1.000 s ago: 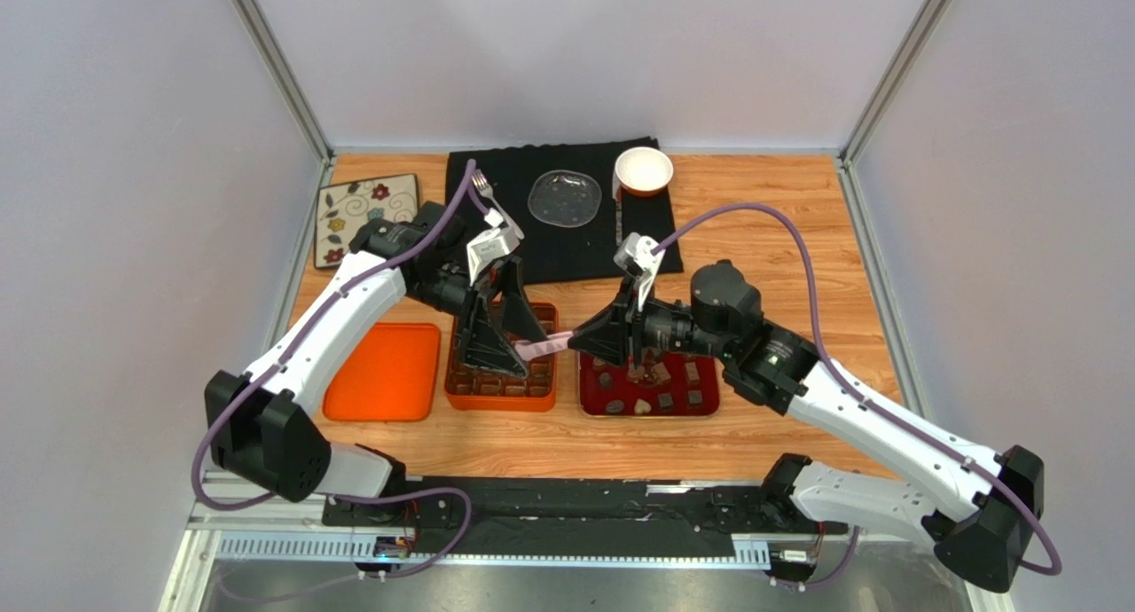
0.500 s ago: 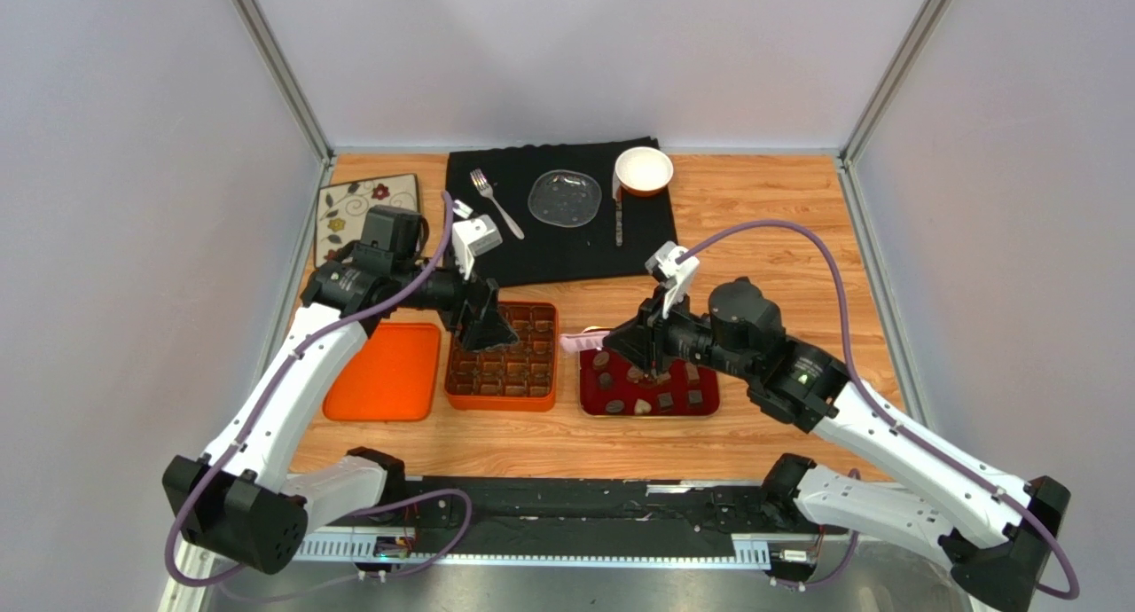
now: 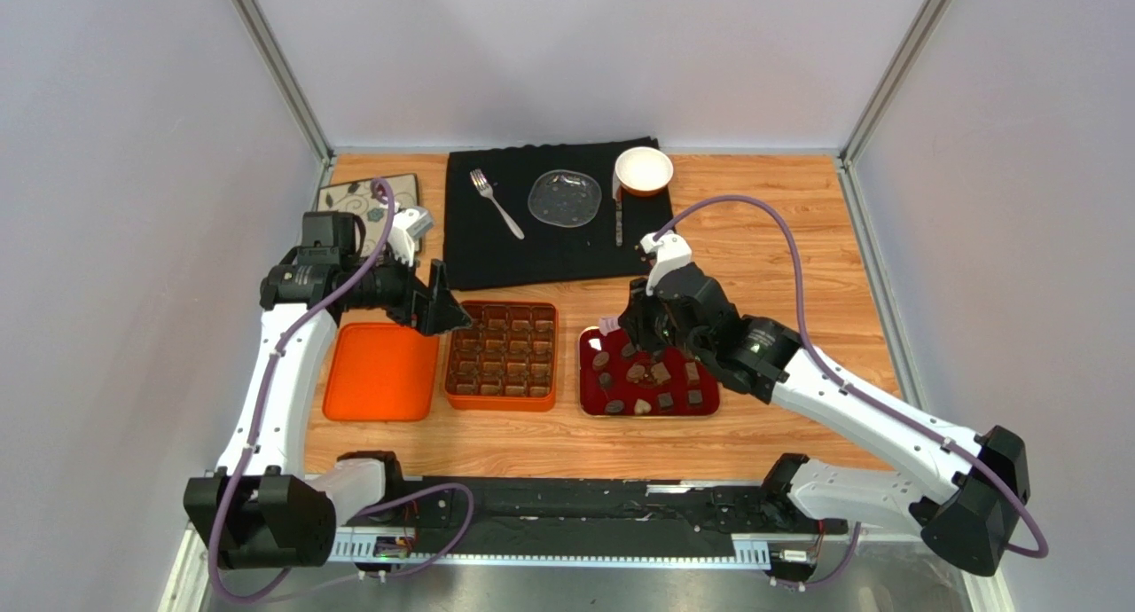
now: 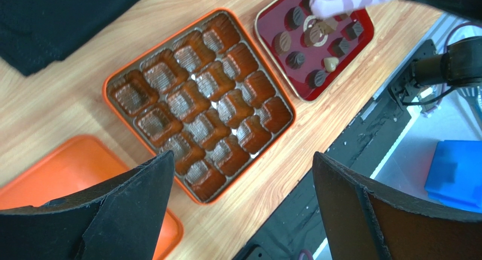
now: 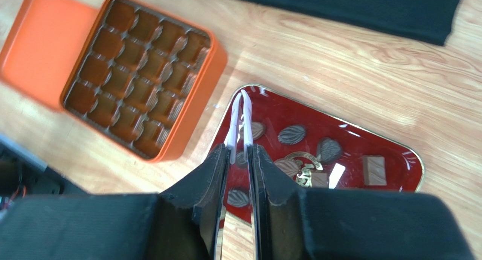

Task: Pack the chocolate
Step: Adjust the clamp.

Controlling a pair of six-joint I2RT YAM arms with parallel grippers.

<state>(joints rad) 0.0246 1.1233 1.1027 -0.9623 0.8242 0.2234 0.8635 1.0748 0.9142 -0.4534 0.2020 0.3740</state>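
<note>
Several pieces of chocolate (image 3: 649,373) lie on a red tray (image 3: 586,402) right of centre; they also show in the right wrist view as chocolate (image 5: 291,134) and in the left wrist view as chocolate (image 4: 295,59). My right gripper (image 5: 240,150) is shut on a pair of white-tipped tongs (image 5: 239,124), whose tips hang over the tray's left end. The tongs' tips hold nothing. The orange box (image 3: 500,402) with its brown grid of compartments is left of the tray. My left gripper (image 4: 242,158) stands wide open above the box's far-left corner, holding nothing.
The orange lid (image 3: 381,370) lies flat left of the box. At the back, a black cloth (image 3: 586,246) carries a fork (image 3: 494,201), a glass plate (image 3: 564,196), a knife (image 3: 620,220) and a white bowl (image 3: 644,170). A floral tile (image 3: 349,202) is at the back left.
My left gripper has opened fully and drawn back to the left, away from over the box. The right gripper, still shut on the tongs, has swung over the red tray.
</note>
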